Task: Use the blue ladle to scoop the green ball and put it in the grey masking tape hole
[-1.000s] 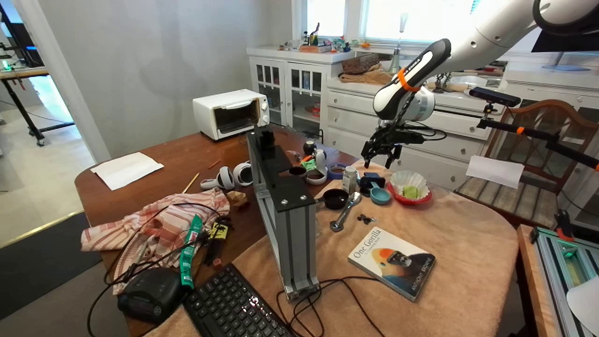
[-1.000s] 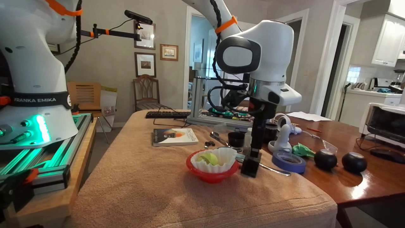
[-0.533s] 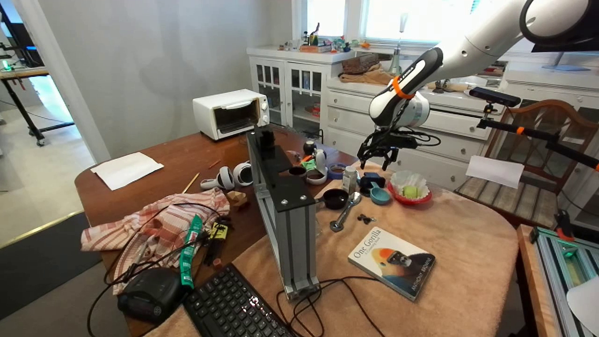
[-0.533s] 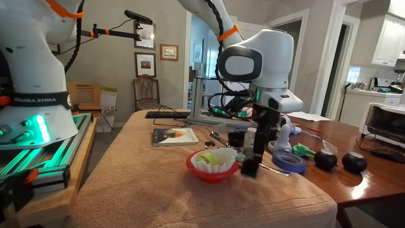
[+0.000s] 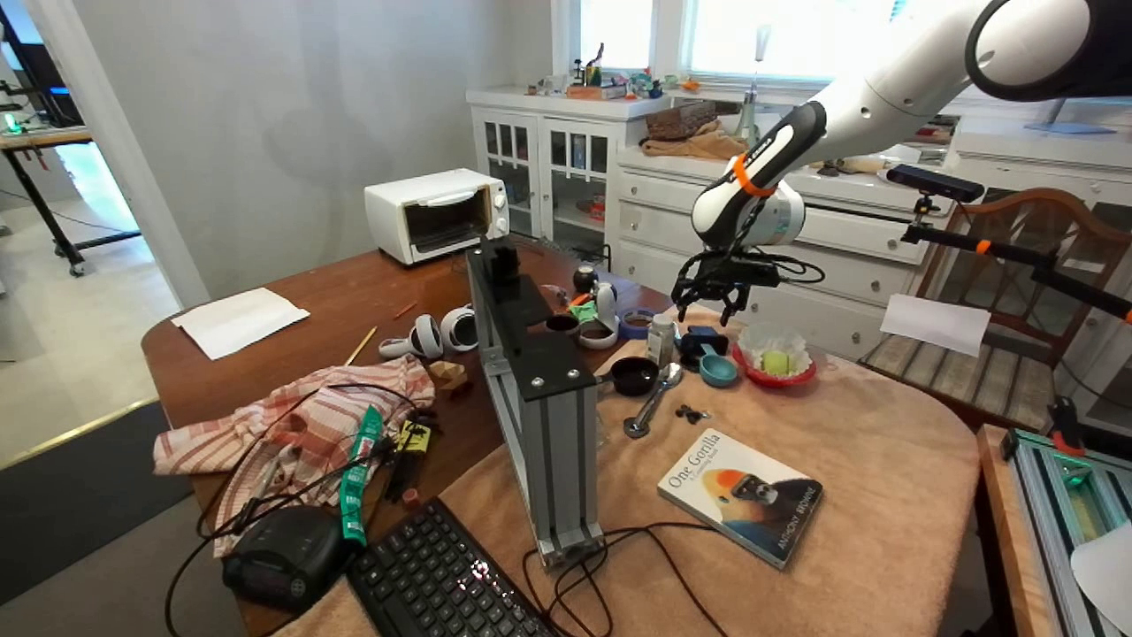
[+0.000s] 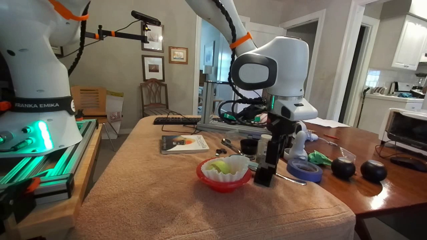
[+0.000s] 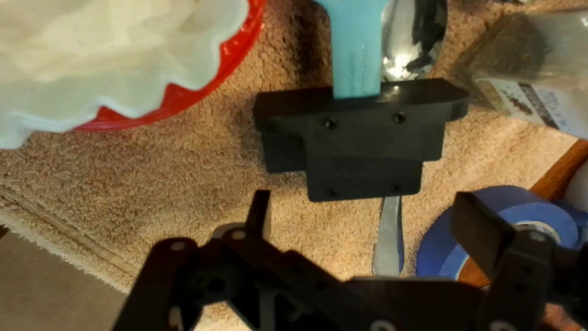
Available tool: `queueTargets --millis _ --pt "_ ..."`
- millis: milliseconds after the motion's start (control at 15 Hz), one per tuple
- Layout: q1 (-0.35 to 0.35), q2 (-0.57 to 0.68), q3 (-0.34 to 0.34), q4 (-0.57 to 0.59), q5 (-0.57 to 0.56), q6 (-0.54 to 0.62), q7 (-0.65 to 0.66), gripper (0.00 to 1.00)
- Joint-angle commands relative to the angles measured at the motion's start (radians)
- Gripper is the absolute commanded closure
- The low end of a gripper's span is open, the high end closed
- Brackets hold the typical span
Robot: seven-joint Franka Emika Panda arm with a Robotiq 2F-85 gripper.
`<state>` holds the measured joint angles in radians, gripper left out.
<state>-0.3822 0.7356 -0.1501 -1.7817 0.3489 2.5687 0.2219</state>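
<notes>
The blue ladle (image 5: pixel 718 371) lies on the towel beside the red bowl (image 5: pixel 778 381); its handle (image 7: pixel 357 50) meets a black block (image 7: pixel 363 156) in the wrist view. The block also shows in both exterior views (image 5: pixel 703 341) (image 6: pixel 264 177). The green ball (image 5: pixel 776 362) (image 6: pixel 220 166) sits in a white paper liner (image 6: pixel 238 170) inside the red bowl; it is out of the wrist view. My gripper (image 5: pixel 703 319) is open and empty above the block, its fingers wide apart in the wrist view (image 7: pixel 363 195). No grey tape shows; a blue tape roll (image 6: pixel 304 170) lies nearby.
A metal utensil's handle (image 7: pixel 388 239) sticks out from behind the block. A bottle (image 5: pixel 661 340), a black cup (image 5: pixel 634 376) and a spoon (image 5: pixel 653 402) stand or lie near the ladle. A book (image 5: pixel 741 497), a metal frame (image 5: pixel 557 460) and a white controller (image 6: pixel 297 150) are farther off.
My open gripper has come down toward the black block and shifted slightly left in an exterior view. The ladle, ball and bowl have not moved.
</notes>
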Motion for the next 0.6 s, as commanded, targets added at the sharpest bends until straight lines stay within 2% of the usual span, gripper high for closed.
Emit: queueTargets --millis 0,267,533 --pt "0.006 0.022 -0.003 0.011 -0.001 -0.002 -0.012 0.0" --pt "-0.007 0.021 0.01 0.001 0.002 0.008 -0.059 0.0" --pt "-0.001 0.024 0.012 -0.007 0.014 0.029 -0.05 0.0"
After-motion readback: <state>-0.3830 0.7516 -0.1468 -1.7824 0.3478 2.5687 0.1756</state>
